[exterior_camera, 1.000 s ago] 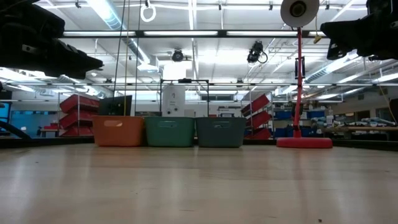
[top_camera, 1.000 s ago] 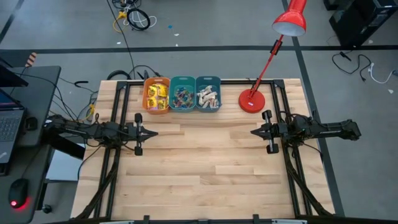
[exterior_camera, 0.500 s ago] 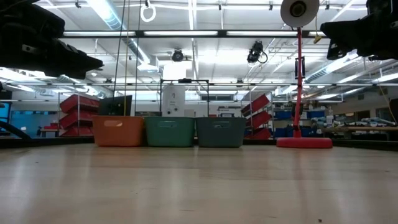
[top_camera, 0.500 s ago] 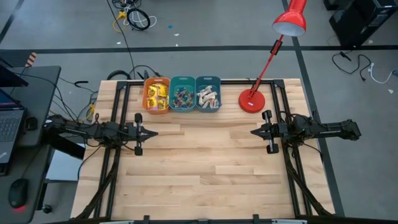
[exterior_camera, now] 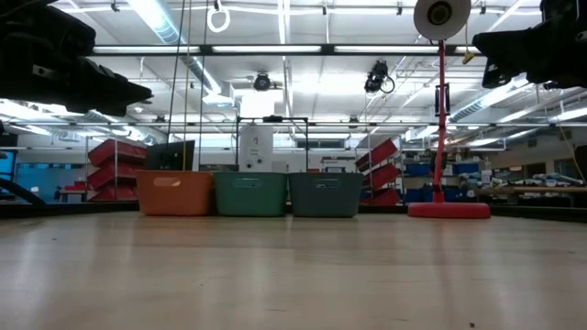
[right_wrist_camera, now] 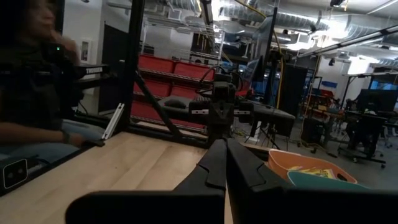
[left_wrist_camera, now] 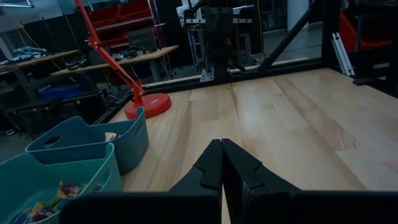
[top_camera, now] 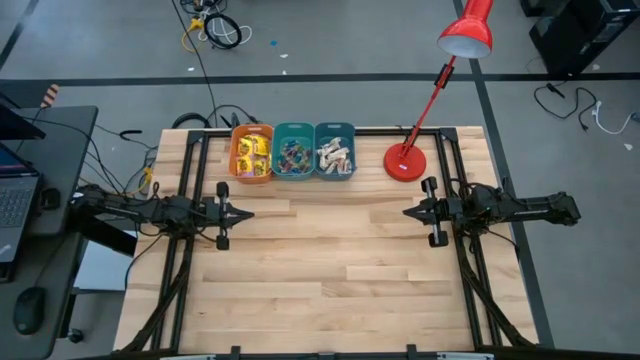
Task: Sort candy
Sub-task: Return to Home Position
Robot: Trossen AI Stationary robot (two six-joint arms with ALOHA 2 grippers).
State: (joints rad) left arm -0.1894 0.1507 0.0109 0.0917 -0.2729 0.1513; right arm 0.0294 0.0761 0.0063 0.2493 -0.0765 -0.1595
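**Hazards, judged, nearest first**
- table (top_camera: pixel 330 285), lower half of the high view: bare wood with nothing on it to catch; no risk read here
- left gripper (top_camera: pixel 248 213), mid-left: fingers pressed together, holding nothing
- right gripper (top_camera: pixel 407 211), mid-right: fingers likewise pressed together, empty. The two point inward across the board, well apart. The sort looks finished, so the risk is small; trouble would come only from a sweep toward the top of the frame
- orange bin (top_camera: pixel 252 126), green bin (top_camera: pixel 294 125) and blue bin (top_camera: pixel 335 125), upper centre, in a touching row: a nudge from the left arm, the nearer one, could break the row or tip sweets out
- red lamp base (top_camera: pixel 405 162), straight above the right gripper's tip: a swing upward there could clip it

**Position of goods**
- candy (top_camera: pixel 292 158), three lots: yellow packets (top_camera: pixel 251 157) in the orange bin, small coloured pieces (top_camera: pixel 288 150) in the green bin, pale sticks (top_camera: pixel 335 156) in the blue bin; none seen loose on the wood
- the row lies above and slightly right of the left gripper, near but apart, and above and well left of the right gripper
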